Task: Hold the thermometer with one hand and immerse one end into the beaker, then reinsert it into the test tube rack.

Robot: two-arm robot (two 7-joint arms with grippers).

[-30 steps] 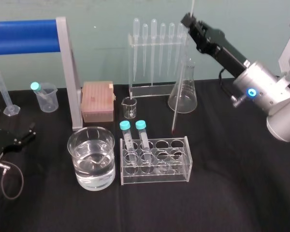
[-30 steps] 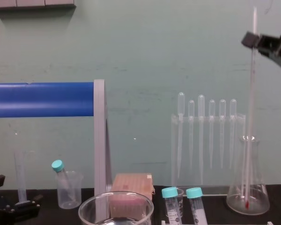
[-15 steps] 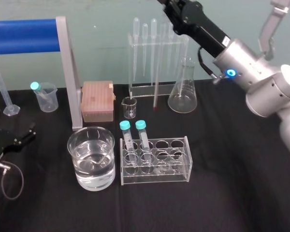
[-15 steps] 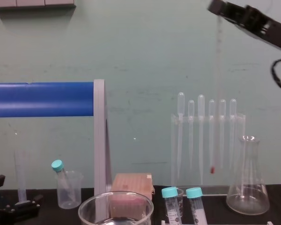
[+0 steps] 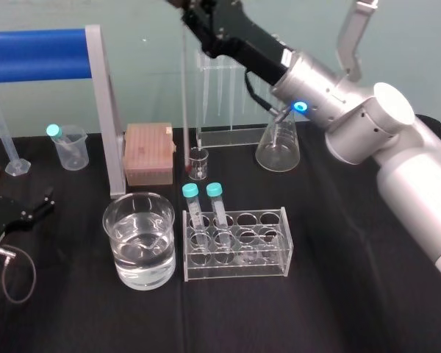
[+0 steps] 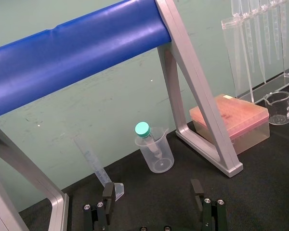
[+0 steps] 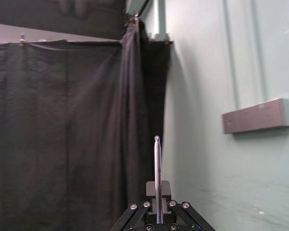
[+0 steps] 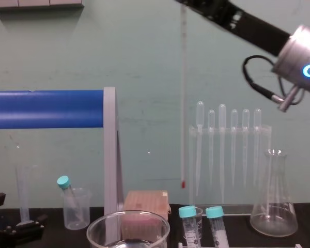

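Since the entry one second back, the thermometer (image 5: 184, 95) has left the air over the right end of the test tube rack (image 5: 264, 266) and crossed to the upper centre-left of the head view. It hangs upright with its red tip free. In the chest view the tip sits above and just right of the rim of the beaker (image 5: 139, 195), lined up over one of the teal-capped tubes (image 8: 187, 212) and well clear of the water. The right tool (image 5: 187, 9), at the top edge of the head view, is clamped on the rod near its upper end. The right wrist view shows the rod standing between the closed fingers.

Judgement: the rod is out of the rack and the transfer is under way, but nothing is immersed yet. What remains is a little more travel toward frame left, a straight descent into the beaker, then the return to the rack.

Counts, near to far:
- left tool (image 6: 152, 197): one, parked on the tabletop (image 5: 338, 294) at lower left of the head view, fingers apart, empty
- beaker: one, part-filled
- rack: one, holding two teal-capped tubes
- small glass beaker (image 5: 197, 163), pink box (image 5: 148, 154) and conical flask (image 5: 278, 151): one each
- plastic beaker (image 5: 75, 158): one, with a third capped tube leaning in it
- measuring cylinder (image 5: 16, 168): one, far left
- blue bar (image 5: 33, 55): one
- pipette stand (image 5: 231, 138): one
- pipettes (image 8: 222, 134): six by my chest-view count, not certain
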